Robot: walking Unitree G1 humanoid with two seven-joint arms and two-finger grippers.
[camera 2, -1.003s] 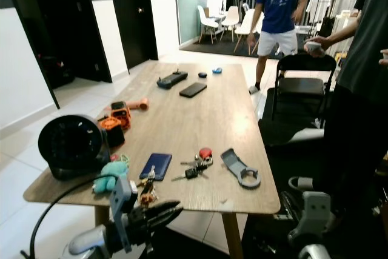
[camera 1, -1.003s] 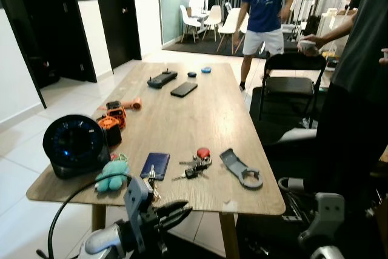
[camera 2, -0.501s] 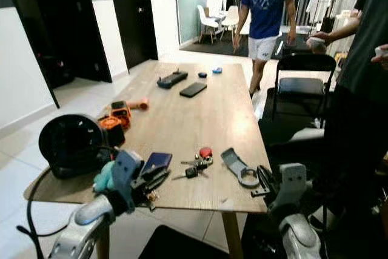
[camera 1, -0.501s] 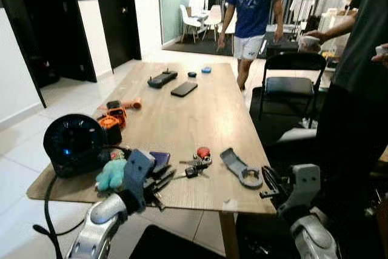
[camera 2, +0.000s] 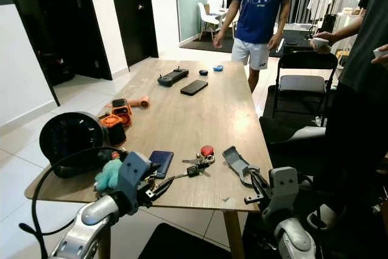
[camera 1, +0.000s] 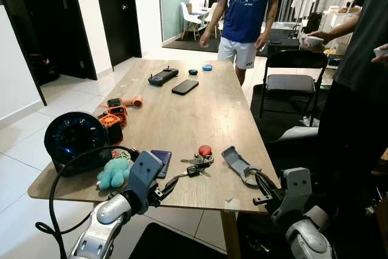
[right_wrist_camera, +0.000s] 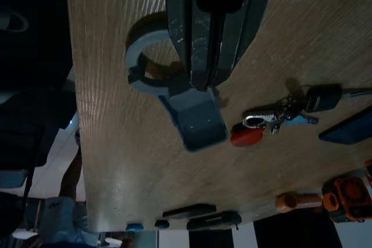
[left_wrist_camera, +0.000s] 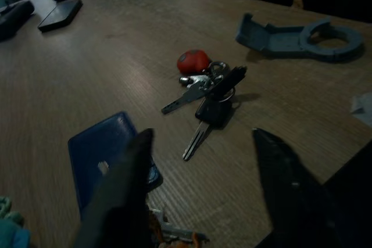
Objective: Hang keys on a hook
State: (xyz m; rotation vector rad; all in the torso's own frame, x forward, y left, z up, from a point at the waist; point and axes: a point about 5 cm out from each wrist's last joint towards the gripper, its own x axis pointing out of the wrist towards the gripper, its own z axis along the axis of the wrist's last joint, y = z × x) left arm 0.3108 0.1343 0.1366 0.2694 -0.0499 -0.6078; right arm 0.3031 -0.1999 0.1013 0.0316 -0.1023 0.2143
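Wooden tabletop (camera 1: 200,104) runs away from the robot in the left eye view, and the keys (camera 1: 195,165) lie flat near its near edge, a bunch with a red fob at the far end. Just left of them is a dark blue card case (camera 1: 161,162), then a teal plush toy (camera 1: 114,173) and a round black fan (camera 1: 76,141) at the near left corner. Right of the keys sits a grey hook piece (camera 1: 241,167) with a ring at its near end. The left end effector (camera 1: 168,185) hangs over the near edge, tips just short of the keys and not touching them. The right end effector (camera 1: 262,187) is at the near right edge, close to the hook piece's ring. Far down the tabletop there's a black phone (camera 1: 184,87) and a black controller (camera 1: 162,76). A person in a blue shirt (camera 1: 244,10) stands past the far end.

Right eye view, same layout, nothing new.

Left wrist view: the two fingers (left_wrist_camera: 125,193) are spread wide, with the keys (left_wrist_camera: 208,94) lying on the wood ahead in the gap between them.

Right wrist view: the fingers (right_wrist_camera: 206,21) are pressed together, tips over the hook piece (right_wrist_camera: 177,100), holding nothing.
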